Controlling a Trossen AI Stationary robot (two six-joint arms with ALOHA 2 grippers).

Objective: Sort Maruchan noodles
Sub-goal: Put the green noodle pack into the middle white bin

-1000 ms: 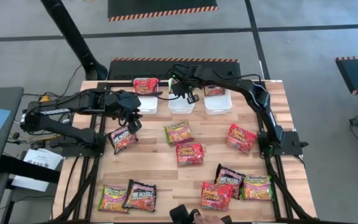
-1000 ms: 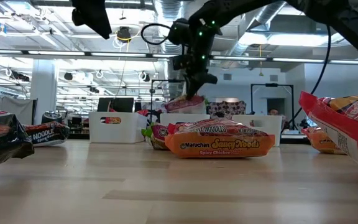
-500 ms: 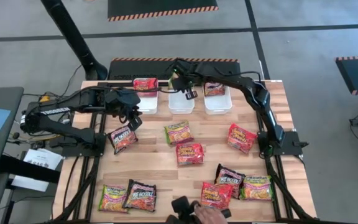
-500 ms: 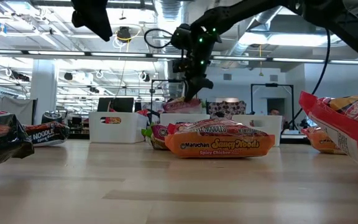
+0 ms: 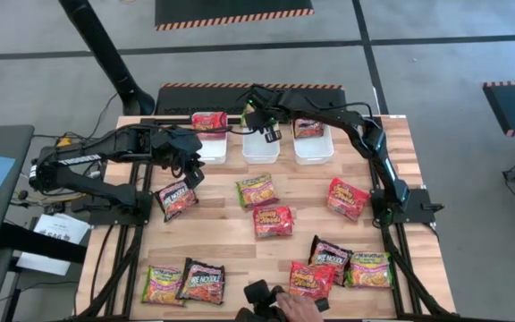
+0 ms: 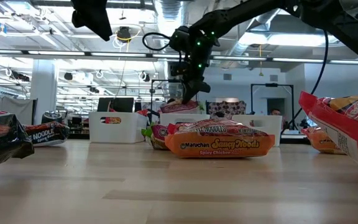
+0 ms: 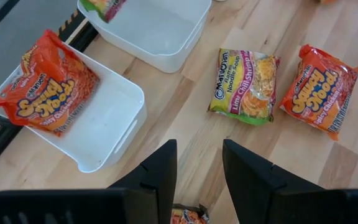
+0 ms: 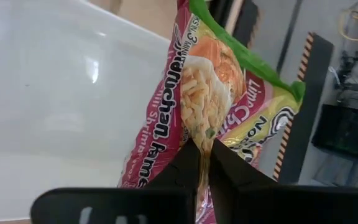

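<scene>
My right gripper [image 5: 265, 131] is shut on a green-yellow Maruchan packet [image 8: 207, 93] over the middle white bin [image 5: 260, 150] at the table's far edge. The left bin [image 5: 211, 148] holds a red-orange packet [image 7: 42, 87]. The right bin [image 5: 315, 148] holds another packet [image 5: 308, 129]. My left gripper [image 7: 197, 177] is open and empty above a black packet [image 5: 175, 199] left of centre. Several more packets lie flat on the table, among them a green-yellow one [image 7: 244, 84] and a red-orange one [image 7: 319, 90]. My right gripper pinches the green-yellow packet between its two fingers at a spot near one end [image 8: 199, 138]. The fingers come from above, pointing down. The packet hangs below them [image 6: 180, 106], lifted clear, just above the middle bin's rim.
A person's hand [image 5: 286, 309] with a dark object shows at the table's near edge. Packets lie in groups at the near left [image 5: 184, 282] and near right [image 5: 340, 266]. Bare wood [image 5: 231, 237] lies between the centre packets and the near edge.
My right gripper has gone a little toward the table's far left with the green-yellow packet, which now hangs slightly lower over the middle bin. The person's hand at the near edge has shifted.
</scene>
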